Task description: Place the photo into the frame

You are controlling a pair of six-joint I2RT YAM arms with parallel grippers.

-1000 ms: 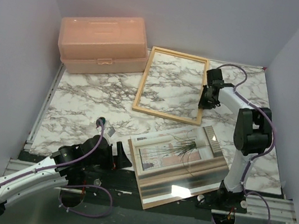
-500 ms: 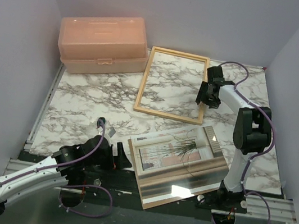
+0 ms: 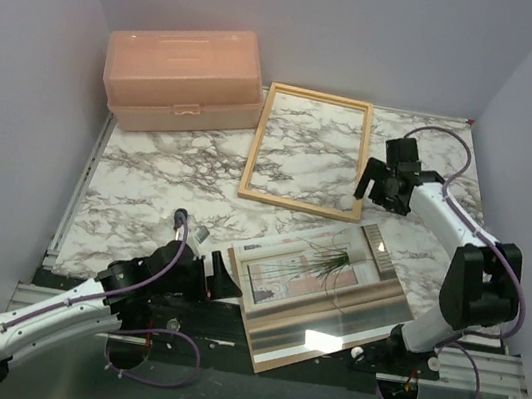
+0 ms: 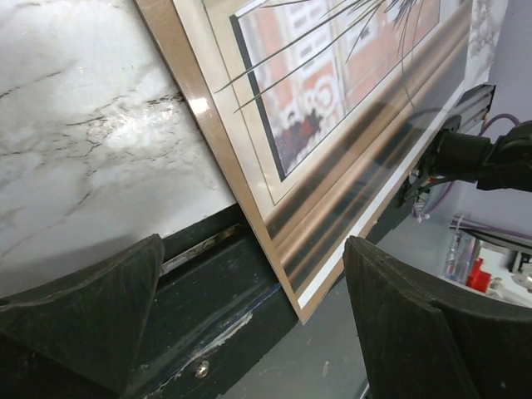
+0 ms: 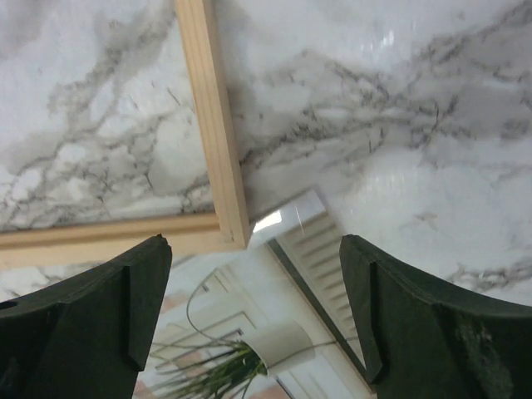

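Beside peach toolbox, wooden frame lying flat, plant photo near it

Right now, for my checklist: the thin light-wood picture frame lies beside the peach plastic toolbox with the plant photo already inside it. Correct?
No. The thin light-wood picture frame beside the peach plastic toolbox is empty, marble tabletop showing through; the plant photo lies outside it, toward the near edge, as the top external view shows.
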